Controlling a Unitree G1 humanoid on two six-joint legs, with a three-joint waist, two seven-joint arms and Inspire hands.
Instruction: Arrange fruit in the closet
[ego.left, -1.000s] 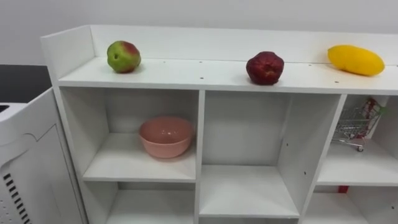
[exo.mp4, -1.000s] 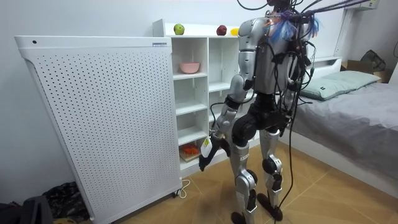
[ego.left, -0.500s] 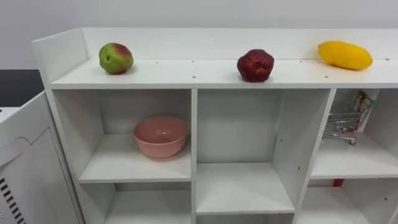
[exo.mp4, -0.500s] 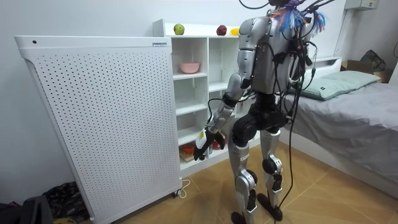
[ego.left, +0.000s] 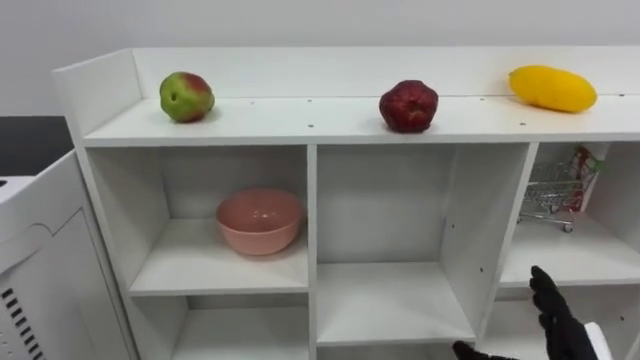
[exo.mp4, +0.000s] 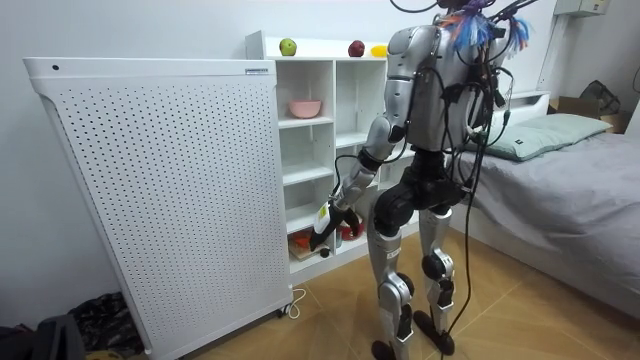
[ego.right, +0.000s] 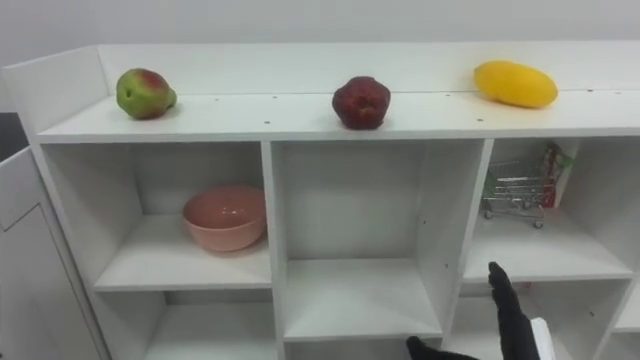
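Your right hand (ego.left: 556, 312) is released, fingers straight, low beside the white closet (ego.left: 300, 128). On its smooth top sit a round green-red apple (ego.left: 186, 96), a lumpy dark red apple (ego.left: 408, 106) and an oblong yellow mango (ego.left: 552, 88).

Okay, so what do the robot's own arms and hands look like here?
The right hand is black, with slim fingers and a small white tag at its back. In the room view the left arm is silver-grey metal with darker joints, ending in a black left hand that also carries a pale tag. Dark cables hang around the torso.
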